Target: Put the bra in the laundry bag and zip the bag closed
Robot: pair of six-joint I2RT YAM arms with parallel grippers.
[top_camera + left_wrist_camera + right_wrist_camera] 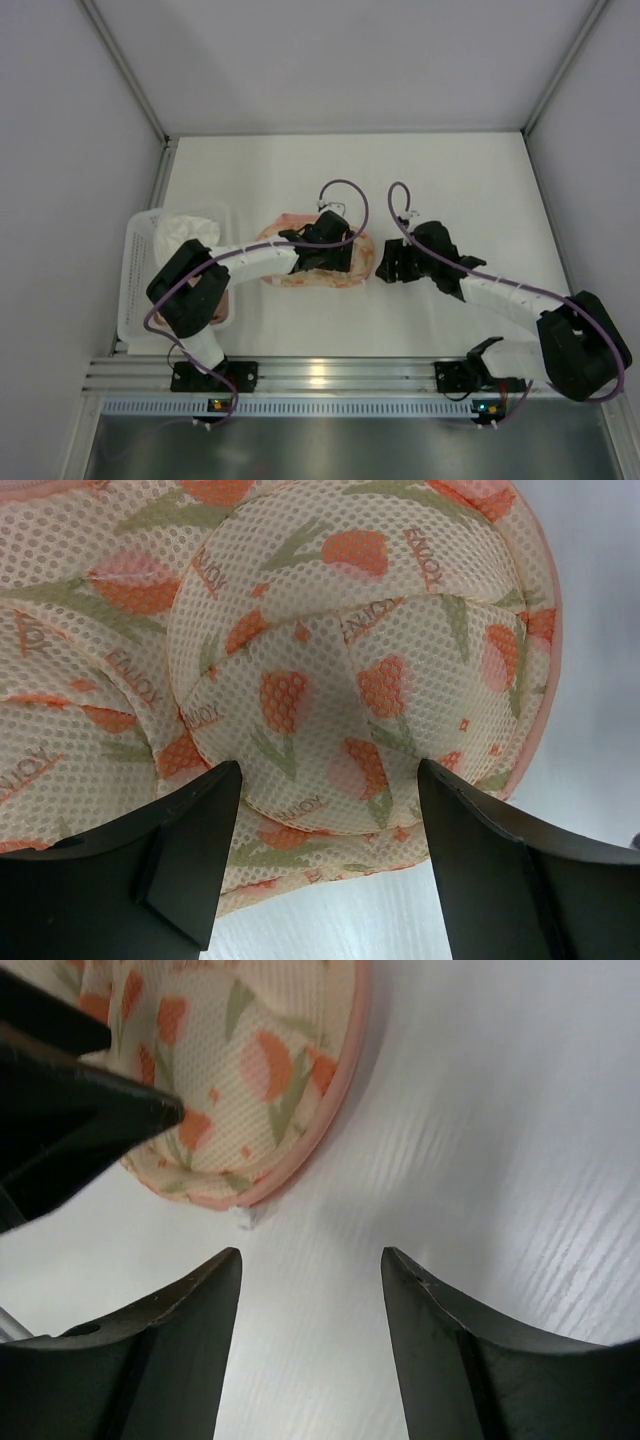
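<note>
Mid-counter (450,190), the laundry bag (300,278) lies floral side up, domed. Left gripper (325,245) hangs over it, jaws released and spread wide. Its wrist view has one mesh dome between the fingers (190,850); contact unclear. Right gripper (392,262) sits just beside the bag's right end, jaws released, bare counter between them, pink zip edge (348,1070) near. White basket (135,290) at far left, pale cloth (185,230) inside.

Overhead camera looks down from the table's (450,200) near edge; both close wrist cameras share the laundry bag (330,680)
</note>
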